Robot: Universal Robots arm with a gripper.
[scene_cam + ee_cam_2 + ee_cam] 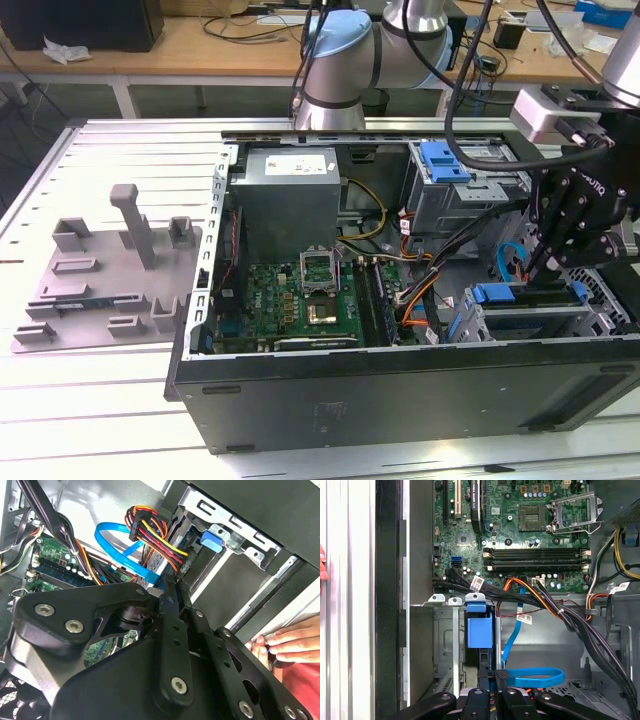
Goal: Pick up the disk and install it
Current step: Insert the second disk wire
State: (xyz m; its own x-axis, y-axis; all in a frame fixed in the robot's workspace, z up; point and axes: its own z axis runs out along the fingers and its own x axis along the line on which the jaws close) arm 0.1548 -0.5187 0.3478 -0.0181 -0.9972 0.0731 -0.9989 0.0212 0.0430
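Hanging low over the drive cage (445, 645) at the front corner of the open computer case (400, 400), the gripper (495, 674) points into the narrow slot where the disk (480, 630) sits. The disk's blue bracket shows edge-on between the cage's metal walls, just ahead of the gripper. The pincer is nearly closed; whether it is pinching anything, I cannot tell.

The nearest hazard is the blue ribbon cable (535, 676), looped just beside the gripper (and lying loose, so easy to hook). A sideways drift or a tilted pull could drag it. The cage walls stand close on both sides of the bracket, so I judge that any skew would jam the disk against them rather than let it slide.

A little further off, a thick black cable bundle (570, 625) and orange wires (530, 587) cross between the cage and the motherboard (535, 530), so there is little free room that way. The clearest room looks to be straight up out of the case.

Furthest out, a person's hands are beyond the case's outer edge. A wide swing of the arm toward that side could reach them.
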